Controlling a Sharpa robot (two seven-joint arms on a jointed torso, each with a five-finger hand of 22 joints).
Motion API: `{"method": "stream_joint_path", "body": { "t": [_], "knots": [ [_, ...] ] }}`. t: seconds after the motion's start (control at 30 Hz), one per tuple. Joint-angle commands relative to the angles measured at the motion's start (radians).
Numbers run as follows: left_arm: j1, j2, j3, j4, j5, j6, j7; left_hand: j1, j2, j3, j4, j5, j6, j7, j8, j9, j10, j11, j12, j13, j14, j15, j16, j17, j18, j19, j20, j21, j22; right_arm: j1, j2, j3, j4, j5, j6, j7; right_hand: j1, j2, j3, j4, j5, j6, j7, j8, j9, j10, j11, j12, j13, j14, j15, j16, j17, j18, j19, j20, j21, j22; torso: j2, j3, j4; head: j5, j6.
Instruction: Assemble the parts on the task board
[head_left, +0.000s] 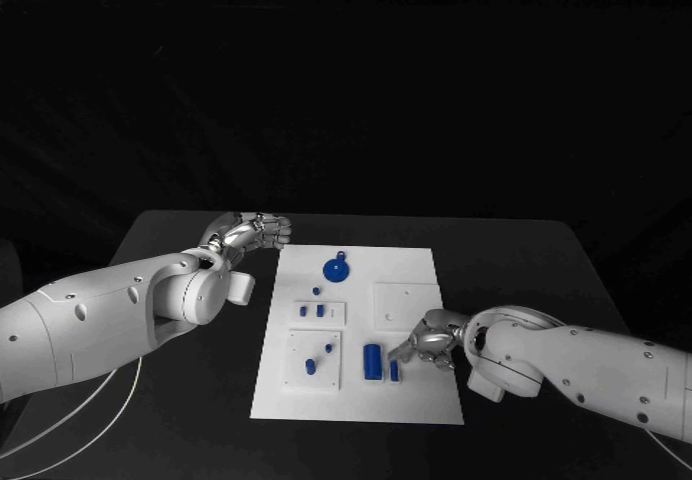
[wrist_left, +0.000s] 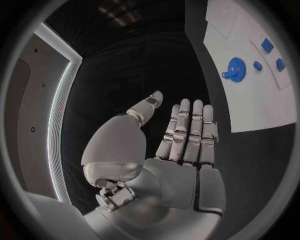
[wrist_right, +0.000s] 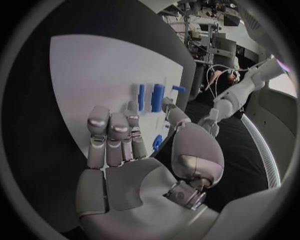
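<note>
1. The board (head_left: 411, 400) lies in the middle of the tabletop (head_left: 519, 250), its long side running from near to far.
2. The blue parts are spread on it: a round part (head_left: 336, 269) at the far end, two small parts (head_left: 312, 311) in the middle left, two more (head_left: 317, 358) on the near left, and a cylinder (head_left: 372, 361) with a thin bar (head_left: 394, 370) beside it at the near centre.
3. The cylinder and the bar both lie with the long axis near to far, just left of the right robot hand (head_left: 431, 343).
4. The right robot hand rests over the near right part of the board, fingers pointing left toward these two parts. In the right wrist view its fingers (wrist_right: 112, 131) are together and partly curled, and a small blue piece (wrist_right: 157, 142) shows between the fingers and thumb; I cannot tell if it is pinched.
5. I judge the right hand is much nearer to the cylinder and bar.
6. The left robot hand (head_left: 248, 234) stands off the board, beside its far left corner, flat and holding nothing, fingers (wrist_left: 187, 131) side by side.
</note>
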Motion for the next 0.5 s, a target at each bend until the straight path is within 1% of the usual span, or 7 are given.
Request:
{"method": "stream_joint_path", "body": {
  "t": [0.03, 0.17, 0.23, 0.3, 0.37, 0.4, 0.5],
  "knots": [
    [0.001, 0.004, -0.001, 0.002, 0.022, 0.041, 0.024, -0.013, -0.002, -0.001, 0.007, -0.004, -0.009, 0.0, 0.003, -0.002, -0.004, 0.001, 0.004, -0.002, 0.003, 0.005, -0.006, 0.001, 0.017, -0.005, 0.003, -0.006, 0.001, 0.02, 0.005, 0.014, -0.052, 0.181, -0.102, 0.204, 0.016, 0.028, -0.044, -0.014, 0.003, -0.041, 0.021, -0.008, 0.004, -0.007, 0.005, 0.008, 0.003, -0.006, 0.006, -0.007, 0.003, 0.06, -0.011, -0.01, -0.007, 0.008, -0.012, -0.0035, -0.0059, 0.001, 0.017],
    [0.001, 0.006, -0.002, -0.007, 0.024, 0.039, 0.023, -0.014, -0.002, -0.001, 0.008, -0.003, -0.009, 0.0, 0.003, -0.002, -0.004, 0.001, 0.003, -0.002, 0.003, 0.005, -0.006, 0.002, 0.017, -0.005, 0.003, -0.007, 0.002, 0.045, 0.028, 0.025, -0.137, 0.292, -0.124, 0.326, 0.045, 0.05, -0.061, -0.014, 0.005, -0.045, 0.023, -0.007, 0.008, -0.01, 0.006, 0.01, 0.003, -0.008, 0.007, -0.011, 0.003, 0.06, -0.013, -0.016, -0.012, 0.007, -0.026, -0.006, -0.0098, -0.001, 0.039],
    [0.001, 0.007, -0.002, -0.015, 0.026, 0.04, 0.024, -0.014, -0.002, -0.001, 0.008, -0.003, -0.009, 0.001, 0.003, -0.002, -0.005, 0.001, 0.003, -0.002, 0.003, 0.004, -0.006, 0.002, 0.017, -0.005, 0.002, -0.007, 0.002, 0.057, 0.049, 0.034, -0.192, 0.37, -0.105, 0.383, 0.064, 0.063, -0.064, -0.015, 0.006, -0.047, 0.023, -0.007, 0.009, -0.014, 0.006, 0.009, 0.002, -0.012, 0.007, -0.016, 0.001, 0.06, -0.017, -0.018, -0.016, 0.007, -0.034, -0.0079, -0.0114, -0.002, 0.049],
    [0.001, 0.007, -0.001, -0.024, 0.034, 0.039, 0.023, -0.014, -0.001, -0.001, 0.008, -0.003, -0.01, 0.001, 0.003, -0.002, -0.005, 0.001, 0.003, -0.002, 0.003, 0.003, -0.006, 0.003, 0.017, -0.005, 0.002, -0.007, 0.002, 0.064, 0.08, 0.047, -0.255, 0.469, -0.075, 0.422, 0.083, 0.08, -0.066, -0.013, 0.005, -0.053, 0.026, -0.009, 0.01, -0.025, 0.009, 0.003, -0.001, -0.02, 0.009, -0.027, -0.003, 0.06, -0.025, -0.016, -0.025, 0.004, -0.046, -0.0103, -0.0136, -0.004, 0.067],
    [0.001, 0.013, -0.001, -0.036, 0.039, 0.042, 0.021, -0.014, 0.0, -0.001, 0.008, -0.003, -0.01, 0.001, 0.003, -0.002, -0.005, 0.001, 0.003, -0.002, 0.004, 0.002, -0.006, 0.004, 0.018, -0.004, 0.001, -0.007, 0.003, 0.067, 0.108, 0.053, -0.31, 0.546, -0.082, 0.463, 0.103, 0.101, -0.075, -0.015, 0.003, -0.066, 0.031, -0.014, 0.01, -0.05, 0.014, -0.016, -0.012, -0.04, 0.014, -0.049, -0.013, 0.06, -0.045, -0.011, -0.045, -0.002, -0.056, -0.0125, -0.0172, -0.003, 0.092],
    [0.002, 0.018, 0.0, -0.049, 0.041, 0.044, 0.02, -0.014, 0.0, -0.001, 0.008, -0.003, -0.011, 0.001, 0.003, -0.003, -0.006, 0.001, 0.003, -0.002, 0.006, 0.0, -0.005, 0.005, 0.018, -0.003, 0.0, -0.007, 0.003, 0.067, 0.139, 0.061, -0.363, 0.565, -0.078, 0.493, 0.123, 0.107, -0.078, -0.013, 0.001, -0.075, 0.037, -0.018, 0.011, -0.076, 0.02, -0.041, -0.027, -0.066, 0.02, -0.075, -0.026, 0.059, -0.073, 0.0, -0.071, -0.01, -0.063, -0.0136, -0.0175, -0.004, 0.108],
    [0.004, 0.029, 0.001, -0.08, 0.041, 0.052, 0.013, -0.015, -0.001, -0.002, 0.009, -0.003, -0.012, 0.001, 0.003, -0.003, -0.007, 0.001, 0.002, -0.002, 0.008, -0.001, -0.005, 0.006, 0.017, -0.002, 0.0, -0.007, 0.004, 0.066, 0.195, 0.074, -0.456, 0.57, -0.075, 0.533, 0.159, 0.102, -0.067, -0.014, 0.008, -0.094, 0.049, -0.024, 0.012, -0.135, 0.037, -0.103, -0.074, -0.135, 0.038, -0.137, -0.061, 0.051, -0.144, 0.032, -0.14, -0.034, -0.072, -0.0126, -0.0184, -0.007, 0.133]
  ]
}}
